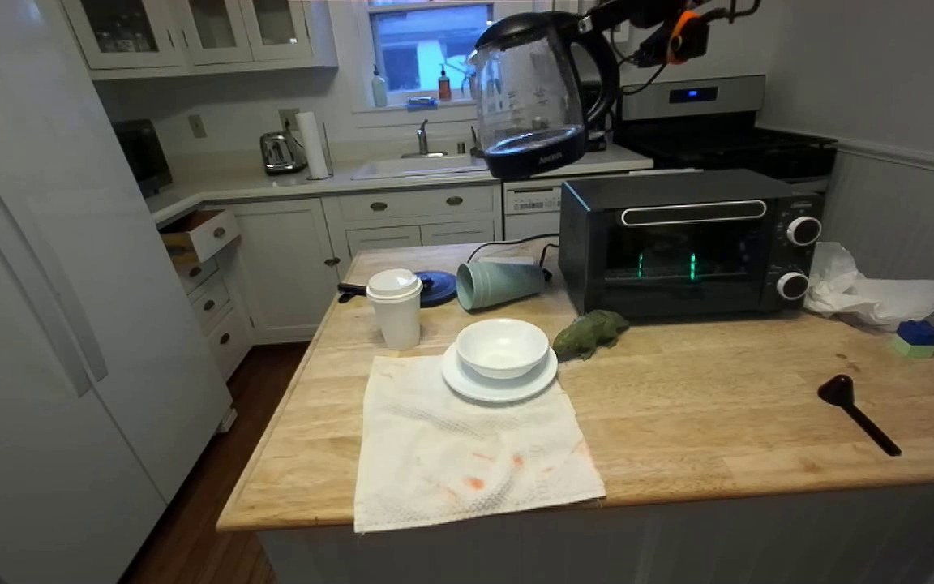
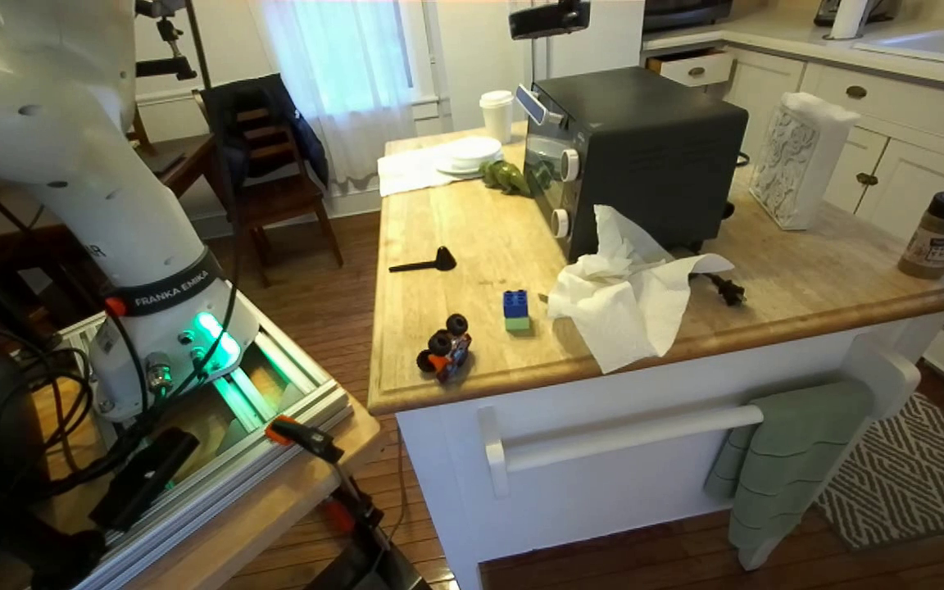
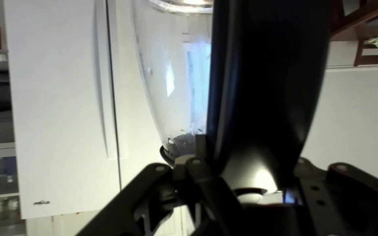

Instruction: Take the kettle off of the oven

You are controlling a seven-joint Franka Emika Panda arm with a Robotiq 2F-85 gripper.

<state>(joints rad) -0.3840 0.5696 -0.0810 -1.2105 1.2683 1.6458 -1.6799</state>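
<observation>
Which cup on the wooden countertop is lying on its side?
The pale green cup, beside the toaster oven; the white lidded cup stands upright.

Kettle higher than oven, bowl on plate

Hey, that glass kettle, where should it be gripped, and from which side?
I'd grip the kettle by its black curved handle, coming from the handle's outer side, away from the glass body. The handle is slimmer and bows out, seemingly leaving finger room; the glass is wide, rounded and smooth. In the wrist view, the hand has hold of that handle.
</observation>
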